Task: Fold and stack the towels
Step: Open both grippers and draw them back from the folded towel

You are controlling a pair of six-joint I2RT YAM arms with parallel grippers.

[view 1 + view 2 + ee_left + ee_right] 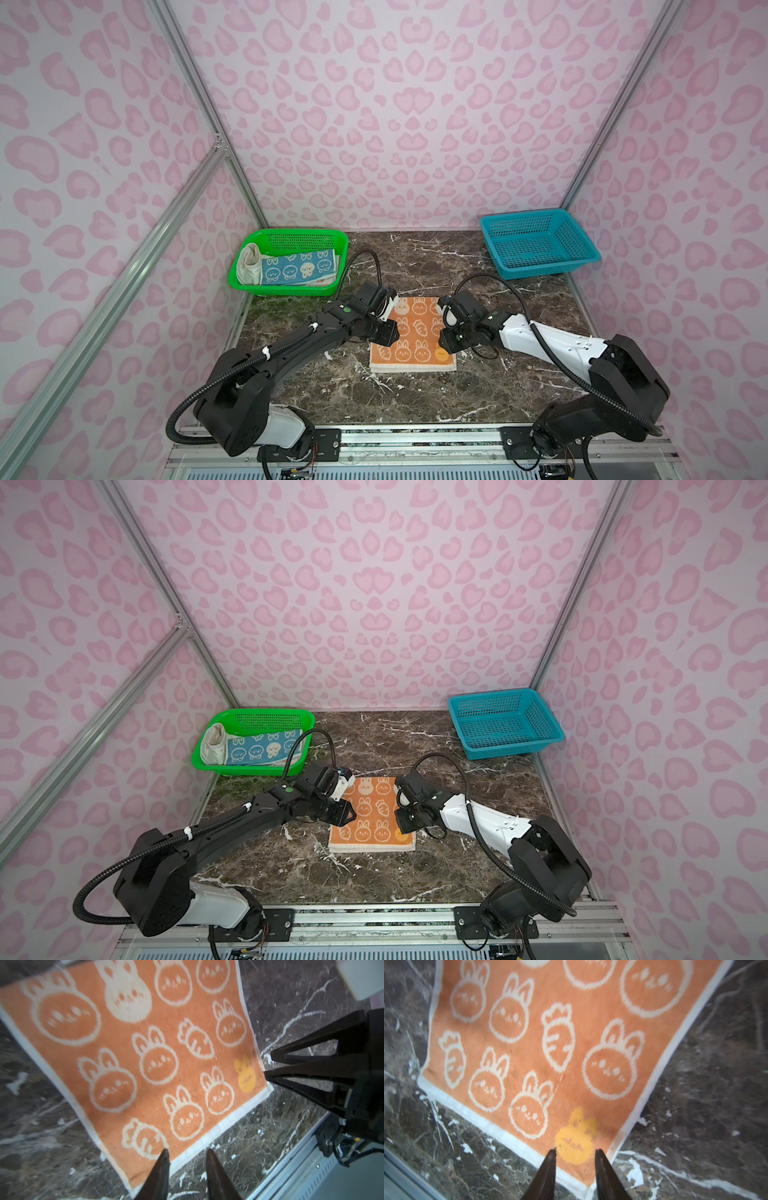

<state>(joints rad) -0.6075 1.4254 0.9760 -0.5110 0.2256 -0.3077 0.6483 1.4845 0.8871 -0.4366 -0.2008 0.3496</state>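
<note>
An orange towel (415, 332) with white bunnies and carrots lies flat on the marble table (415, 399), also seen as the orange towel (372, 812). My left gripper (188, 1152) is open just over the towel's front left corner, nothing between its fingers; in a top view it is the left gripper (386, 334). My right gripper (575, 1152) is open over the front right corner by a yellow bunny (576, 1140); from above, the right gripper (446, 338). A blue towel (297, 268) and a bunched white towel (249, 264) lie in the green basket (291, 235).
An empty blue mesh basket (540, 245) stands at the back right corner. Pink patterned walls close in three sides. A metal rail (415, 434) with both arm bases runs along the table's front edge.
</note>
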